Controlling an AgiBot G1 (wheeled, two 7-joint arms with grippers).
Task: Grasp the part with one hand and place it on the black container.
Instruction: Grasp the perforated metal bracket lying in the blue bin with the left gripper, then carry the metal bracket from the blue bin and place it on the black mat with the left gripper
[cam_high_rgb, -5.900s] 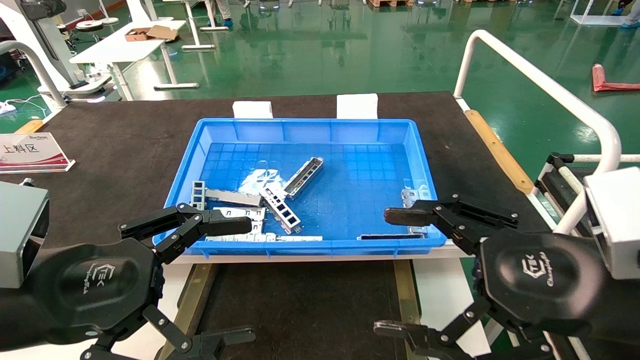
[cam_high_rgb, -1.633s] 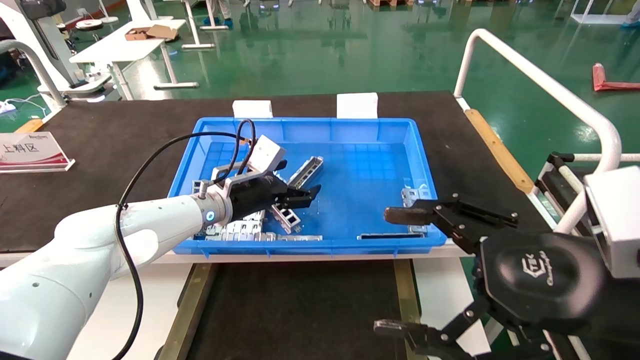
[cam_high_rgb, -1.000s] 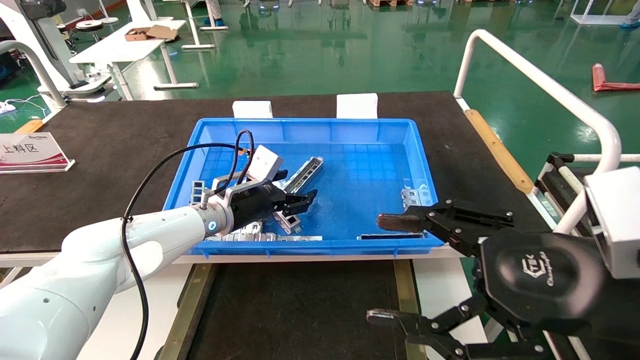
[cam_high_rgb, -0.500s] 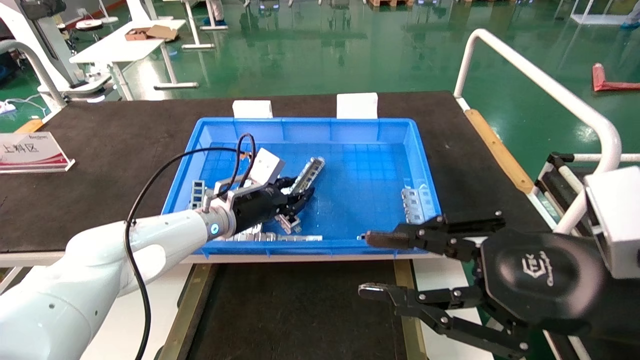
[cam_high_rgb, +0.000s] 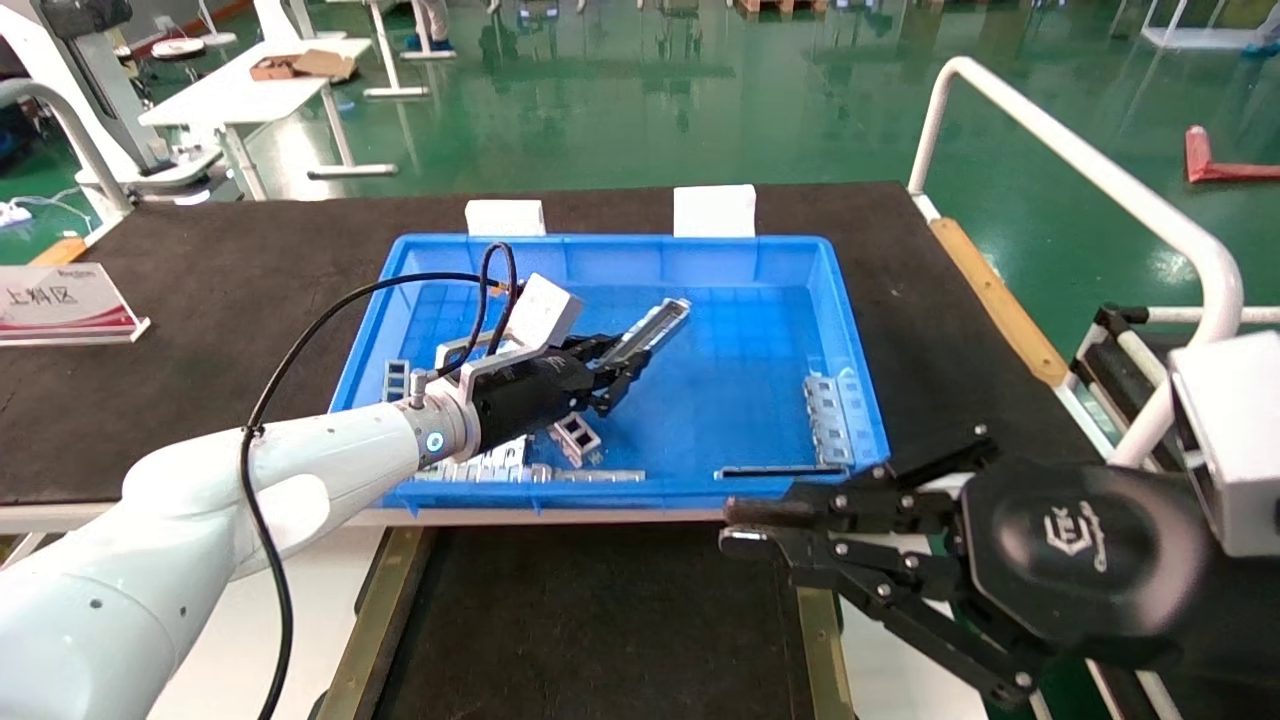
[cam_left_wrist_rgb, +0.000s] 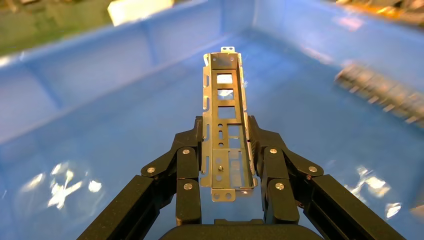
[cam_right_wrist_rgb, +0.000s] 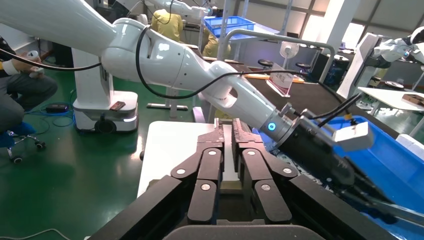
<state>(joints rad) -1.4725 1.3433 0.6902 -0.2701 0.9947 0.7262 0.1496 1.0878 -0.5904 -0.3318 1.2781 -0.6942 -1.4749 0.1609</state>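
Observation:
The part (cam_high_rgb: 655, 330), a long silver channel strip with rectangular cutouts, is held by one end in my left gripper (cam_high_rgb: 618, 368). It is lifted off the floor of the blue bin (cam_high_rgb: 850, 330) and slants up toward the far right. In the left wrist view the part (cam_left_wrist_rgb: 225, 100) lies lengthwise between the fingers (cam_left_wrist_rgb: 189, 150), and the gripper (cam_left_wrist_rgb: 226, 131) is shut on it. The black container (cam_high_rgb: 600, 620), with olive-brass rails, lies in front of the bin, below it. My right gripper (cam_high_rgb: 745, 527) is shut and empty over the bin's front right edge; it also shows in the right wrist view (cam_right_wrist_rgb: 229, 131).
The bin still holds a ladder-like silver piece (cam_high_rgb: 578, 438), flat slotted plates (cam_high_rgb: 480, 465), a bracket (cam_high_rgb: 828, 415) by the right wall and a thin strip (cam_high_rgb: 780, 470) at the front. A sign stand (cam_high_rgb: 60, 300) is at the far left. A white rail (cam_high_rgb: 1100, 170) runs along the right.
My left gripper reached into the bin, closed on the part and lifted it up and to the right. My right gripper's fingers closed together and it stayed almost in place.

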